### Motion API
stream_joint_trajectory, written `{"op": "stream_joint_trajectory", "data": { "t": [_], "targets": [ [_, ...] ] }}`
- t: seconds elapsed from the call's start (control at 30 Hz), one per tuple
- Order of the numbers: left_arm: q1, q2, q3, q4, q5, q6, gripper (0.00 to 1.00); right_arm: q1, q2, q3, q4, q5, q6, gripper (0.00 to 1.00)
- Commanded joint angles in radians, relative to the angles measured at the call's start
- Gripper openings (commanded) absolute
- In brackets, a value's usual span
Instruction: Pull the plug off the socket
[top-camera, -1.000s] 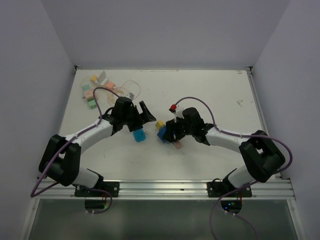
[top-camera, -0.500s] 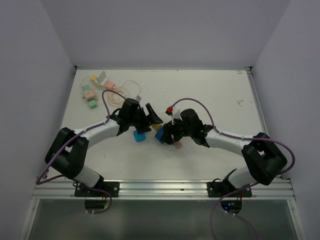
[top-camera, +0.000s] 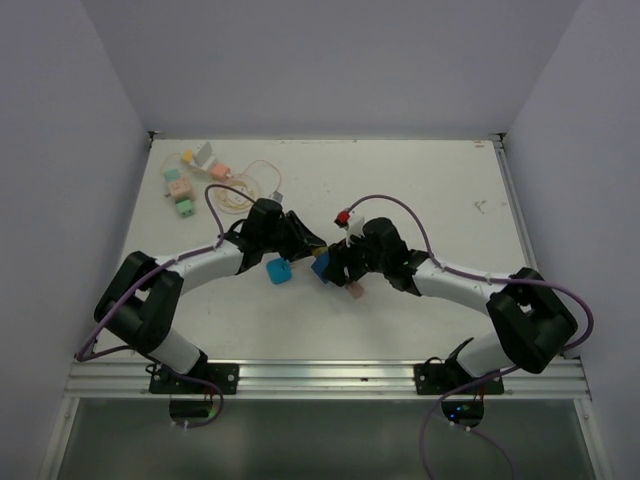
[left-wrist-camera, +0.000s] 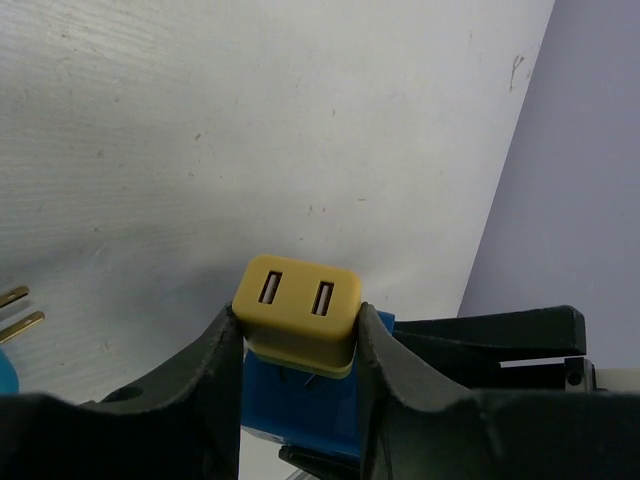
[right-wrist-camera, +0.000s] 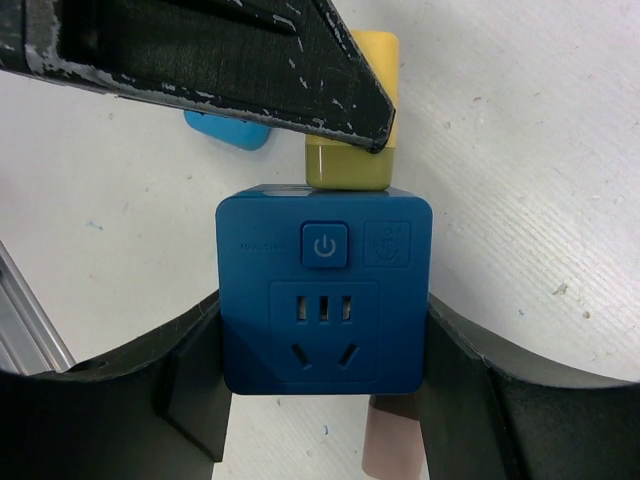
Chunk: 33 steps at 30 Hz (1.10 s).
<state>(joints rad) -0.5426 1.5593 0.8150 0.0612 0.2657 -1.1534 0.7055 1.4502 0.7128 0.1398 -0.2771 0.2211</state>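
The left gripper (left-wrist-camera: 300, 325) pinches the yellow rounded plastic plug (left-wrist-camera: 297, 300), seated in the blue plastic cube socket (right-wrist-camera: 325, 300) on the face opposite the right gripper (right-wrist-camera: 322, 315), which clamps that socket. The plug's long axis runs straight out from the socket, toward the left gripper.

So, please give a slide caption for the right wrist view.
Right fingers hold the blue socket while the left fingers grip the yellow plug seated in it.

A light-blue adapter (top-camera: 279, 271) lies near the middle of the white table (top-camera: 420, 170). At the far left corner sit small pastel blocks (top-camera: 179, 190) — green, pink, yellow — beside a loose coil of thin cable (top-camera: 240, 192).
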Motion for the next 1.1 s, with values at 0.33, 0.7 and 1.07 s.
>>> {"op": "stream_joint_trajectory", "data": {
  "t": [0.33,0.7,1.07],
  "targets": [
    [-0.007,-0.045,-0.057,0.199,-0.186,-0.088,0.00,0.011,-0.129,-0.084,0.064,-0.007,0.023,0.00],
    [0.039,-0.100,-0.093,0.345,-0.410,-0.144,0.00,0.009,-0.220,-0.136,-0.008,0.015,0.003,0.00],
    [0.135,-0.100,0.035,0.261,-0.508,-0.016,0.00,0.009,-0.249,-0.141,-0.052,0.038,-0.020,0.00]
  ]
}}
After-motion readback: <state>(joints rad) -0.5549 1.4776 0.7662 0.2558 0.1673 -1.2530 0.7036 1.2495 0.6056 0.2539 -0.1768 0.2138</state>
